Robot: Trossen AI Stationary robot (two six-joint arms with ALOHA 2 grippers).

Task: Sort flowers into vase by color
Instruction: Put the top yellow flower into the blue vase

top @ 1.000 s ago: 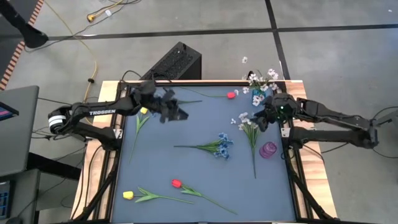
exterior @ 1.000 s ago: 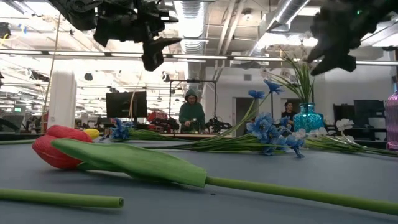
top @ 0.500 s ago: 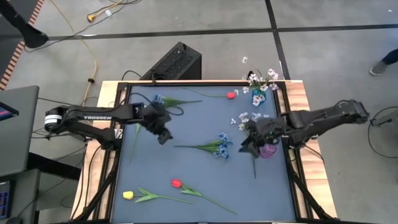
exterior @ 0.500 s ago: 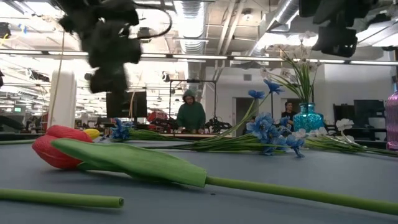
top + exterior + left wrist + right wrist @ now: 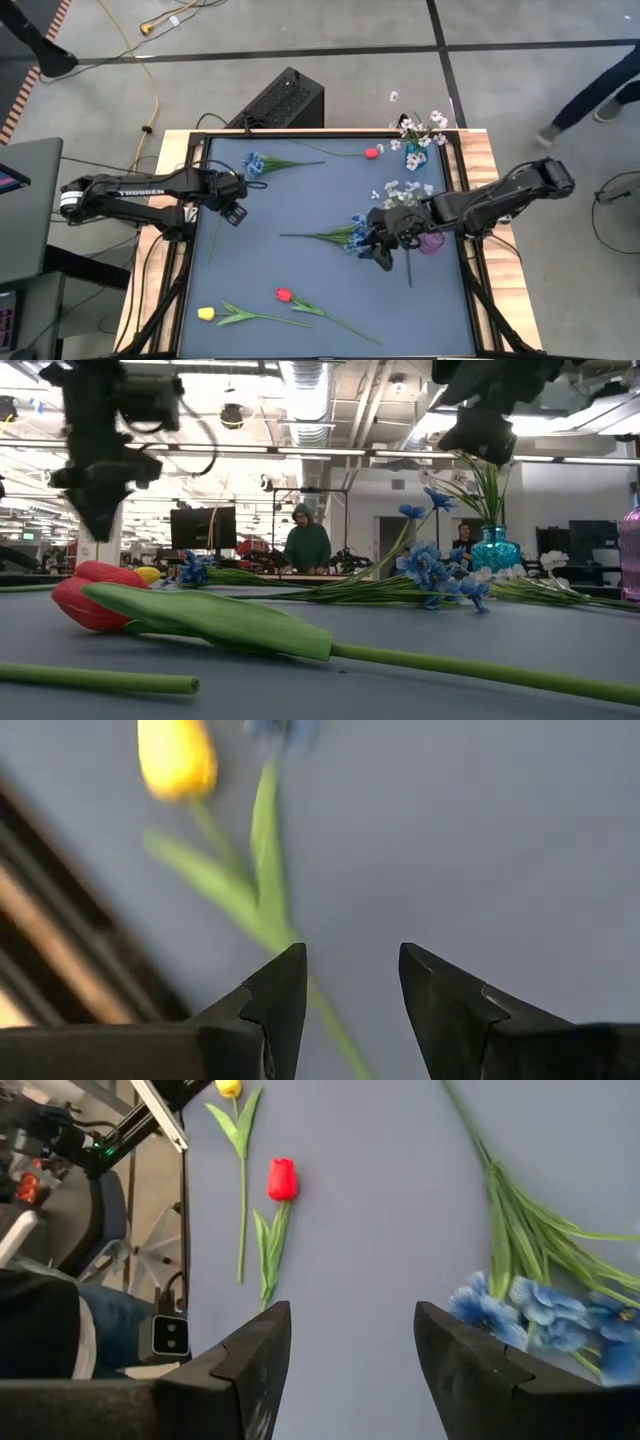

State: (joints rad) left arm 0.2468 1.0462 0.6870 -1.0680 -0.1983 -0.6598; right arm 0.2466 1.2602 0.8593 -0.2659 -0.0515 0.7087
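Left gripper (image 5: 350, 982) at table's 9 o'clock, fingers parted, empty, over yellow tulip (image 5: 176, 757) stem. Right gripper (image 5: 352, 1342) at 3 o'clock, parted, empty, beside blue flowers (image 5: 560, 1320).

Open-plan lab: exposed ceiling ducts (image 5: 300, 380), monitors (image 5: 203, 527), a seated person (image 5: 308, 540).

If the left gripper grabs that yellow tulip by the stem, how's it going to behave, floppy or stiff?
The yellow tulip would probably feel light: a thin green stem with one small bud. It may droop at the bud end, since the stem is long and slender. The open left gripper is still above the stem, which could slip or twist between the fingers.
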